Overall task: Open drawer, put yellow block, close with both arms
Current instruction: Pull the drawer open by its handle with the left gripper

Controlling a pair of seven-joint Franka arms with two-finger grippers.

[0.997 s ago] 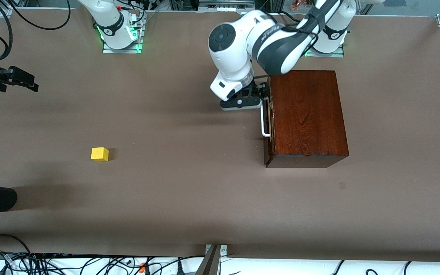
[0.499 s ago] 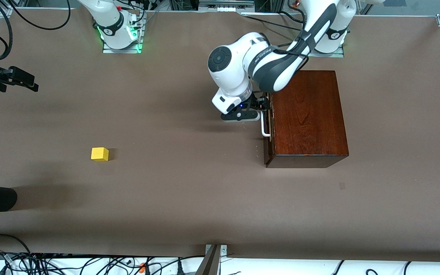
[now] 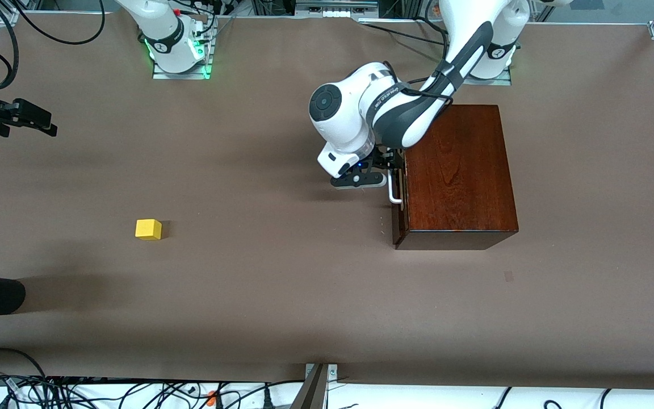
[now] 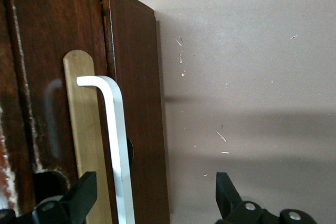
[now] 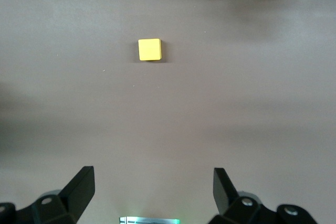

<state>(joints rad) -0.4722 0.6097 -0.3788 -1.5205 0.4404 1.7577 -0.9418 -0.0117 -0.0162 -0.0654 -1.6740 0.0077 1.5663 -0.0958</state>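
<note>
Left gripper [image 3: 392, 170] open astride handle [image 4: 116, 145], drawer [image 3: 399, 187] shut; rigid bar, grip mid-span. Right gripper [image 5: 152, 192] open, empty, waits over table.

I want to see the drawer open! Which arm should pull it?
The left one. Its open left gripper already straddles the white handle of the shut drawer.

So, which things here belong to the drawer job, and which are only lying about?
Belongs to the job:
- drawer, shut, in the wooden box
- white handle, between the open left gripper fingers
- yellow block, toward the right arm's end
- right gripper, open, waiting off to the side of the block

Lying about:
- cables at the table edge
</note>
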